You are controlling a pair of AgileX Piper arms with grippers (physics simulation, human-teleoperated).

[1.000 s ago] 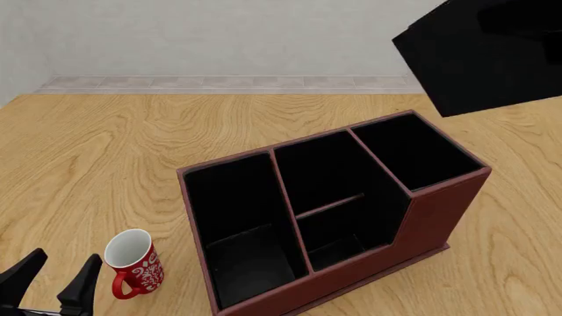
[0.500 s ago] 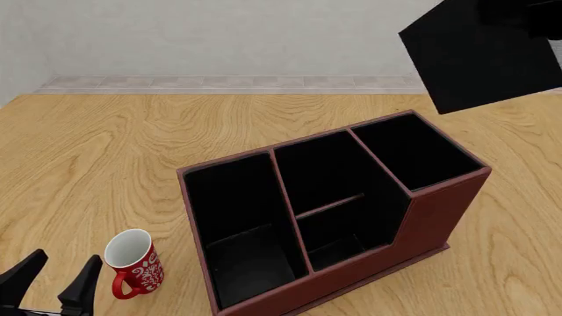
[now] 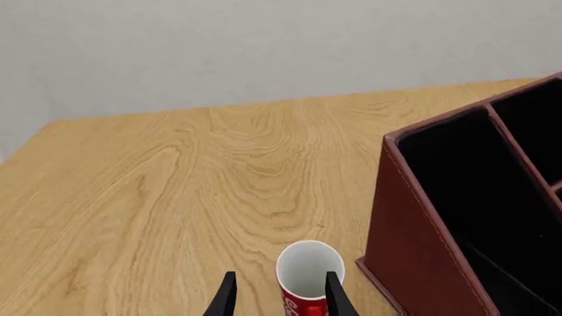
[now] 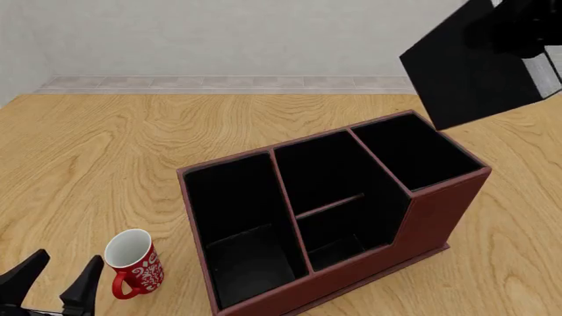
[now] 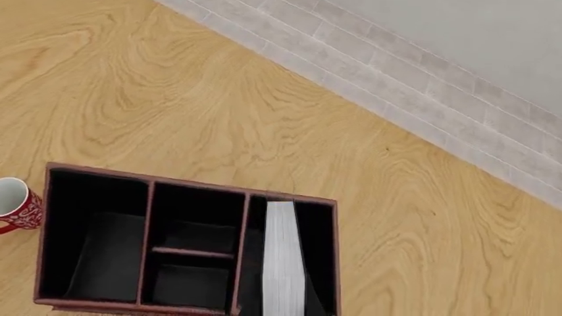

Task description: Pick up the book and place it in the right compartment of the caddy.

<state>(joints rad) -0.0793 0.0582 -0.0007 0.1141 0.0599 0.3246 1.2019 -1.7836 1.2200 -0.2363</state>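
The black book [image 4: 470,69] hangs in the air at the upper right, tilted, its white page edges [image 4: 546,74] showing. My right gripper [image 4: 516,29] is shut on its top and hard to make out against the cover. The book is above and just behind the caddy [image 4: 430,217], over the raised right compartment [image 4: 417,150]. In the right wrist view the page edge [image 5: 283,257] lines up over that compartment [image 5: 318,250] of the caddy [image 5: 52,243]. Near the front left edge my left gripper [image 4: 54,289] is open and holds nothing.
A red mug [image 4: 133,263] with a white inside stands upright just right of the left gripper and left of the caddy. In the left wrist view the mug [image 3: 306,280] sits just past the open fingers [image 3: 226,299], close to the caddy wall [image 3: 422,230].
The book has shifted slightly right and turned in the right gripper, so its white page edge now shows. The left arm, mug and caddy have not moved.
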